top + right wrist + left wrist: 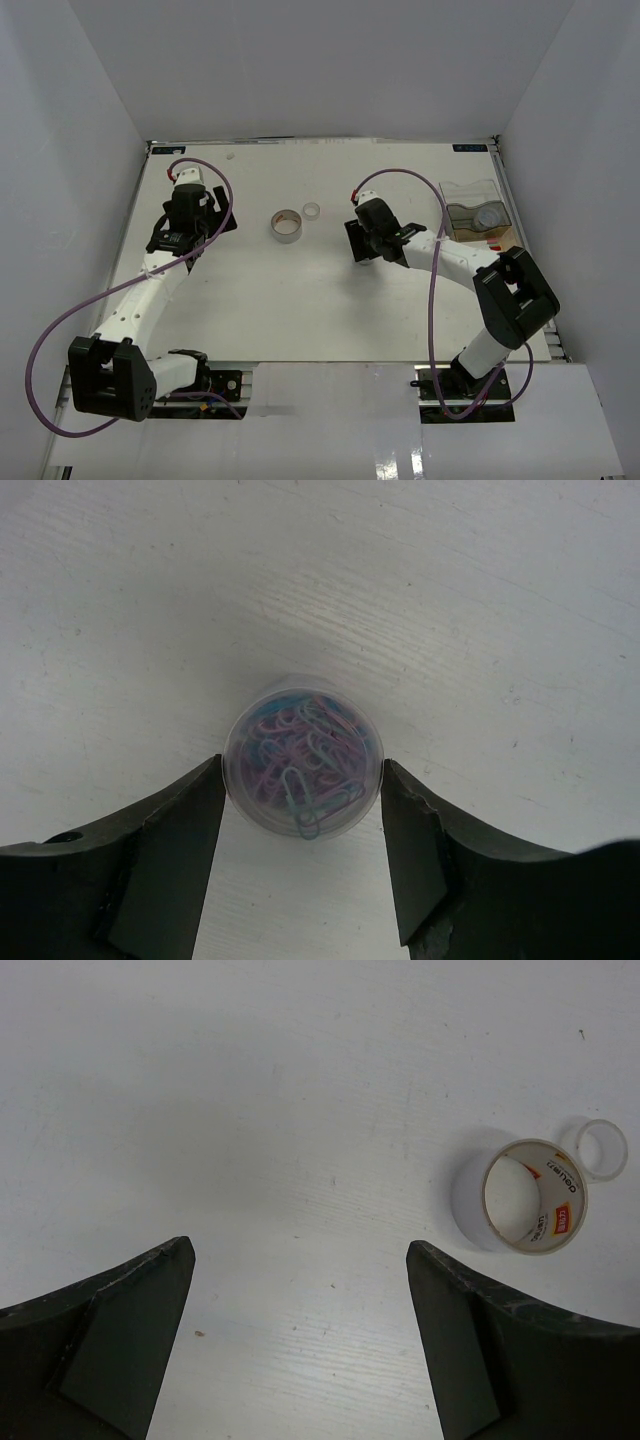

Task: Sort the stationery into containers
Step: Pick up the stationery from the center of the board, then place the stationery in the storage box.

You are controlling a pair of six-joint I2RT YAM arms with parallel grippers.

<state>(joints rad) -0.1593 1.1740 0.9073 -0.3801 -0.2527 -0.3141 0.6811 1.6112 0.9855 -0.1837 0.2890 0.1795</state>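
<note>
Right gripper (pixel 302 772) is narrowed onto the tub (pixel 303 750), fingers apparently touching both sides. The tub stands upright on the table (pixel 300 300), axis vertical, lid up, right of the tape roll (pixel 466 1200). Ring (pixel 622 1156) just beside roll. Left gripper (pixel 298 1247) spread wide, empty, left of roll.

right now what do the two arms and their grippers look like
Both arms match: the left arm and right arm have white links and chunky black joint housings. A purple cable loops along each. The left gripper and right gripper have broad matte black fingers, scuffed at the edges. No markings are legible.
</note>
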